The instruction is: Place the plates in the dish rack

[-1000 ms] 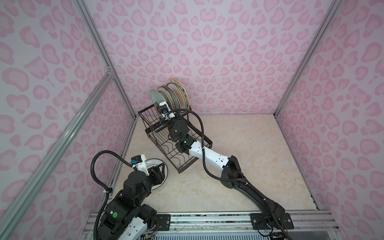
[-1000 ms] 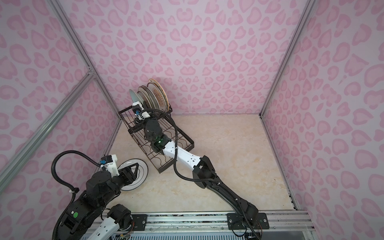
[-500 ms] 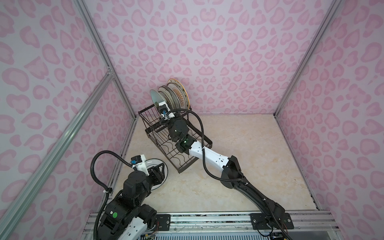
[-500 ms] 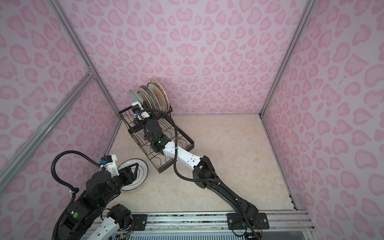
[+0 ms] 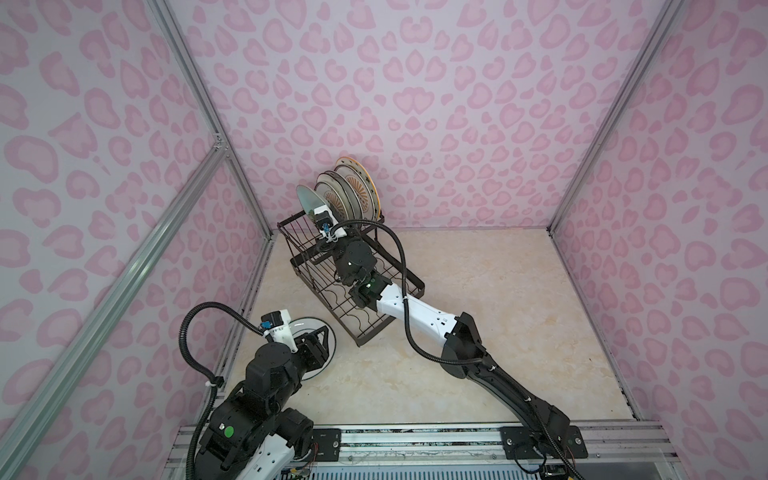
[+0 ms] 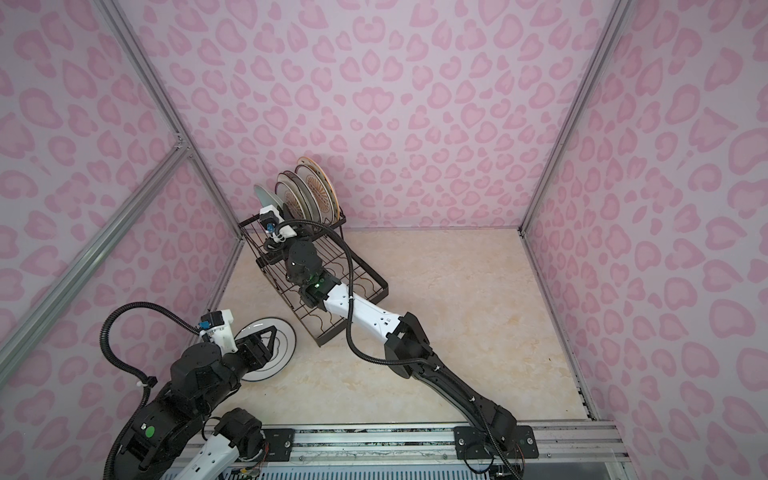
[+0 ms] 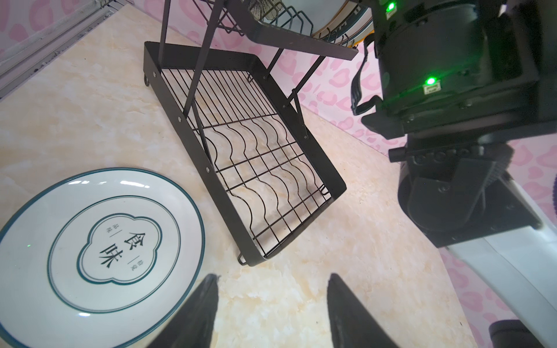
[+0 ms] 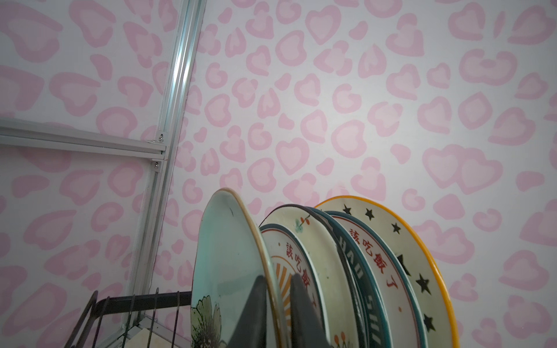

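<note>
Several plates (image 5: 353, 191) stand on edge in the raised tier of the black wire dish rack (image 5: 411, 286). My right gripper (image 8: 278, 275) straddles the rim of the nearest one, a pale blue-green plate (image 8: 229, 256) with a flower. One finger lies on its face and one behind it, and a thin gap shows at the rim. A white plate (image 7: 99, 241) with a dark teal rim and lettering lies flat on the table left of the rack. My left gripper (image 7: 271, 275) hovers open and empty by its edge, one finger over the rim.
The rack's lower tray (image 7: 331, 174) with wavy wires holds nothing. My right arm (image 5: 415, 311) stretches across that tray. Pink patterned walls and an aluminium frame post (image 5: 249, 216) close in just behind and left of the rack.
</note>
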